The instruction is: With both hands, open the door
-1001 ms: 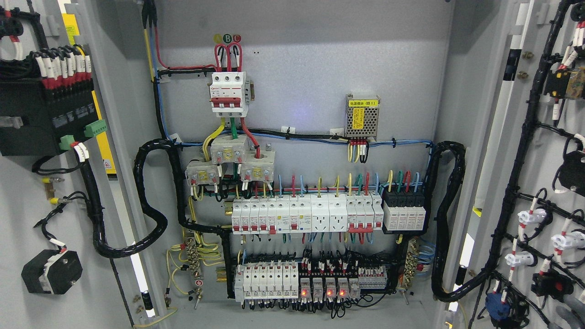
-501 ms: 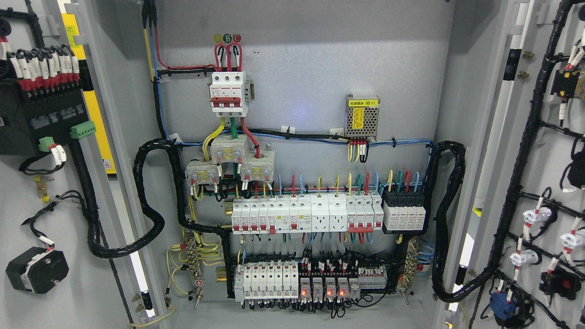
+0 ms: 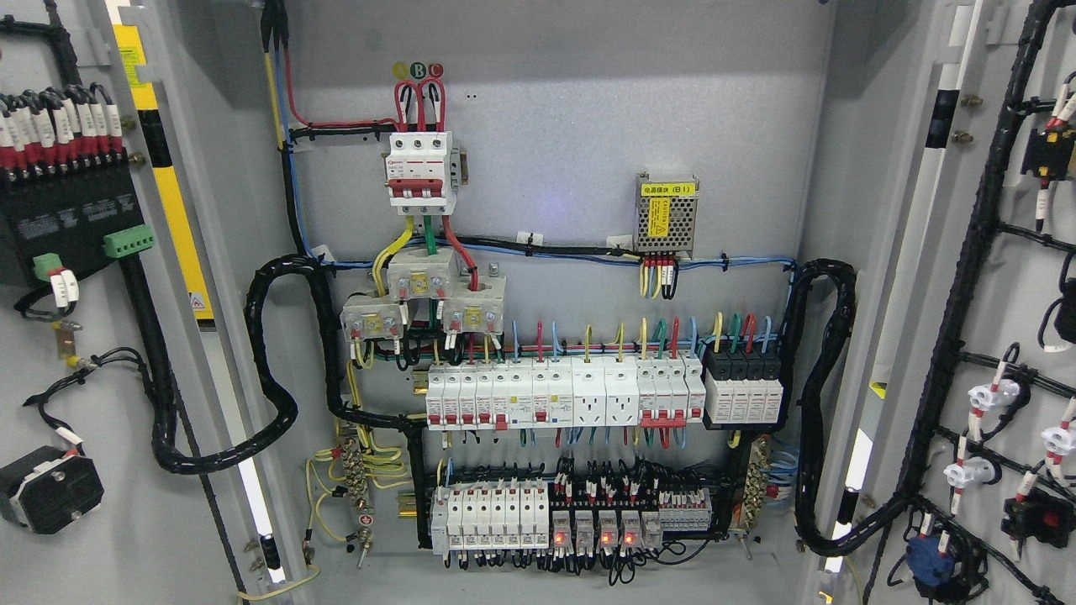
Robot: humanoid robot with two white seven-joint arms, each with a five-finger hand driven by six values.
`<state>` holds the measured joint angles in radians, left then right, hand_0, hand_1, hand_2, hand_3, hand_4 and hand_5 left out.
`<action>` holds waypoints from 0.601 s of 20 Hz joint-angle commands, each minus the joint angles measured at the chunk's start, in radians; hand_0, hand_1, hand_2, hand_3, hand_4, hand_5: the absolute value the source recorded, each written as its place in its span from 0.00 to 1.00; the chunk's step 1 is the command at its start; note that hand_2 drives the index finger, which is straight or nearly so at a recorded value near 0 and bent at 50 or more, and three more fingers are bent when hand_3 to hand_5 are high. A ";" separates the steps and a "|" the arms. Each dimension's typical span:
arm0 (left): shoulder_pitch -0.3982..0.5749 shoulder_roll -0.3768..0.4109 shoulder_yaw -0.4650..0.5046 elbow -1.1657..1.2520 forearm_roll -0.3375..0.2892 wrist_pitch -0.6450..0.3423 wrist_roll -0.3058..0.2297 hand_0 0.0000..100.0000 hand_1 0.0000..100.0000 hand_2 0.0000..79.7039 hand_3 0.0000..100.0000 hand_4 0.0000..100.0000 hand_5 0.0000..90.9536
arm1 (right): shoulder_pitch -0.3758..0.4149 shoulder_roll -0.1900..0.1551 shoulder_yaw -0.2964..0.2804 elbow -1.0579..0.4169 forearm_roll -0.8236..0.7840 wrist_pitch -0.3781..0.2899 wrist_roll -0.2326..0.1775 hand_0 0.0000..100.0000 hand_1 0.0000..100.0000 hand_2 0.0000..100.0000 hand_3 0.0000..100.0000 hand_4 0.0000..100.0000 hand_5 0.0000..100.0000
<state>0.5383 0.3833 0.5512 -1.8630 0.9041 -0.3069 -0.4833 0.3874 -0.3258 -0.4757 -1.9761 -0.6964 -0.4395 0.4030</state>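
Note:
An electrical cabinet stands with both doors swung wide. The left door (image 3: 76, 378) fills the picture's left edge, its grey inner face carrying a black terminal block (image 3: 71, 210), wiring and a black switch body (image 3: 46, 487). The right door (image 3: 1017, 336) fills the right edge, with a black cable harness (image 3: 967, 277) and white and blue button backs. Between them the back panel (image 3: 588, 126) shows rows of breakers (image 3: 555, 395) and relays with red lights. Neither robot hand nor arm appears in the head view.
Thick black cable loops (image 3: 269, 361) run from each door into the cabinet near the hinges. A yellow and black strip (image 3: 168, 168) lines the left frame. A small power supply (image 3: 667, 214) sits upper right on the panel.
Both doors have swung further outward: the left door's parts slid left, the right door's parts slid right. A grey shape at the lower right corner has left the picture.

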 commanded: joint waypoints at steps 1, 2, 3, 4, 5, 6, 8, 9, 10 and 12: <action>-0.006 0.187 0.035 0.139 0.018 0.003 -0.014 0.00 0.00 0.00 0.00 0.00 0.00 | -0.001 -0.006 -0.043 0.034 0.000 -0.001 0.000 0.24 0.00 0.00 0.00 0.00 0.00; -0.011 0.201 0.030 0.152 0.018 0.003 -0.029 0.00 0.00 0.00 0.00 0.00 0.00 | -0.001 -0.006 -0.043 0.034 0.000 -0.001 0.000 0.24 0.00 0.00 0.00 0.00 0.00; -0.015 0.215 0.026 0.166 0.018 0.003 -0.044 0.00 0.00 0.00 0.00 0.00 0.00 | -0.001 -0.006 -0.043 0.039 0.000 -0.001 0.000 0.24 0.00 0.00 0.00 0.00 0.00; -0.018 0.227 0.024 0.179 0.018 0.005 -0.053 0.00 0.00 0.00 0.00 0.00 0.00 | -0.001 -0.007 -0.044 0.046 0.000 -0.001 0.000 0.24 0.00 0.00 0.00 0.00 0.00; -0.020 0.244 0.022 0.191 0.019 0.005 -0.058 0.00 0.00 0.00 0.00 0.00 0.00 | -0.002 -0.009 -0.047 0.052 0.000 -0.001 0.000 0.24 0.00 0.00 0.00 0.00 0.00; -0.020 0.261 0.018 0.208 0.019 0.005 -0.060 0.00 0.00 0.00 0.00 0.00 0.00 | -0.004 -0.010 -0.050 0.059 0.000 -0.001 0.000 0.24 0.00 0.00 0.00 0.00 0.00; -0.030 0.284 -0.007 0.237 0.021 0.014 -0.061 0.00 0.00 0.00 0.00 0.00 0.00 | -0.005 -0.012 -0.052 0.068 0.000 -0.001 0.000 0.24 0.00 0.00 0.00 0.00 0.00; -0.049 0.285 -0.014 0.246 0.021 0.023 -0.061 0.00 0.00 0.00 0.00 0.00 0.00 | -0.005 -0.019 -0.057 0.071 0.000 -0.001 0.000 0.24 0.00 0.00 0.00 0.00 0.00; -0.061 0.284 -0.019 0.252 0.022 0.034 -0.061 0.00 0.00 0.00 0.00 0.00 0.00 | -0.005 -0.027 -0.057 0.078 0.000 -0.001 0.000 0.24 0.00 0.00 0.00 0.00 0.00; -0.070 0.287 -0.019 0.269 0.042 0.058 -0.061 0.00 0.00 0.00 0.00 0.00 0.00 | -0.005 -0.030 -0.057 0.080 0.000 -0.001 0.000 0.24 0.00 0.00 0.00 0.00 0.00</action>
<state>0.5006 0.5559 0.5531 -1.7176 0.9251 -0.2724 -0.5438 0.3838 -0.3364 -0.5098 -1.9349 -0.6964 -0.4396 0.4031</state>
